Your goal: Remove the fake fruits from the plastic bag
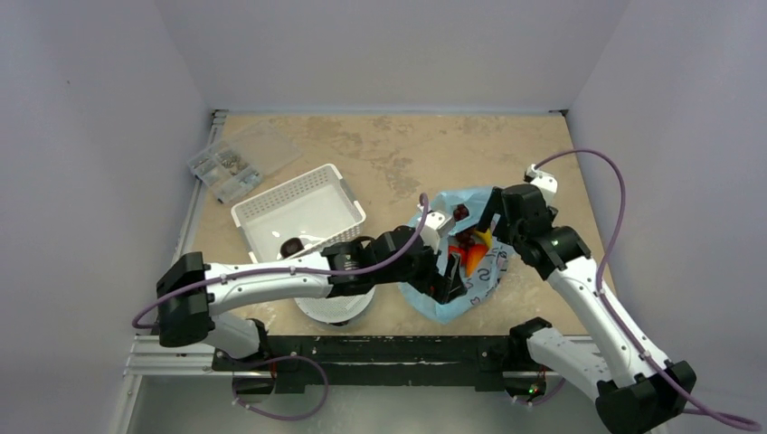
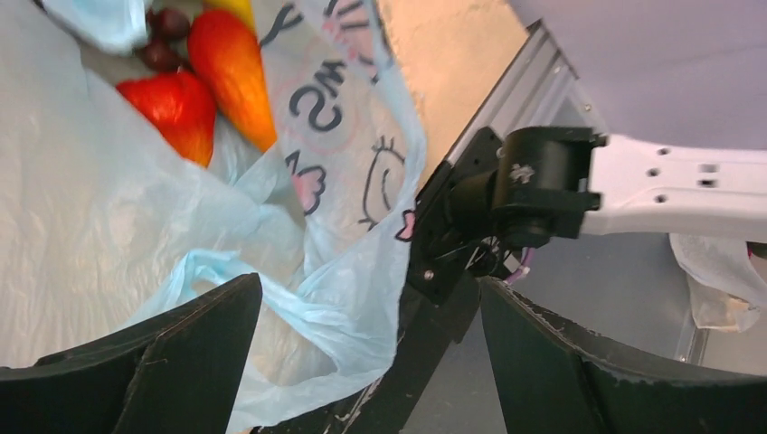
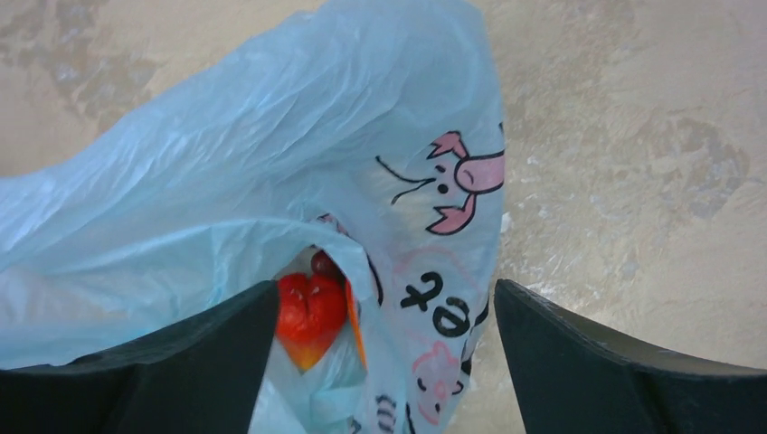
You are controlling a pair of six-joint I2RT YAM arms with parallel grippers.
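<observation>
The light-blue plastic bag (image 1: 449, 310) lies on the table's near right, its mouth between the two grippers. Inside it show an orange-red mango (image 2: 233, 72), a red fruit (image 2: 176, 108), dark grapes (image 2: 163, 47) and a yellow piece (image 1: 484, 237). My left gripper (image 2: 366, 285) is open at the bag's near edge, with a crumpled fold of blue film between its fingers but not pinched. My right gripper (image 3: 385, 287) is open over the far side, astride the printed film, and the red fruit (image 3: 307, 312) shows through the opening beside its left finger.
A white slotted basket (image 1: 271, 203) left of the bag holds one dark fruit (image 1: 291, 245). A round white perforated disc (image 1: 335, 310) sits under the left forearm. A clear parts box (image 1: 231, 163) lies at the far left. The black frame rail (image 1: 380, 348) runs along the near edge.
</observation>
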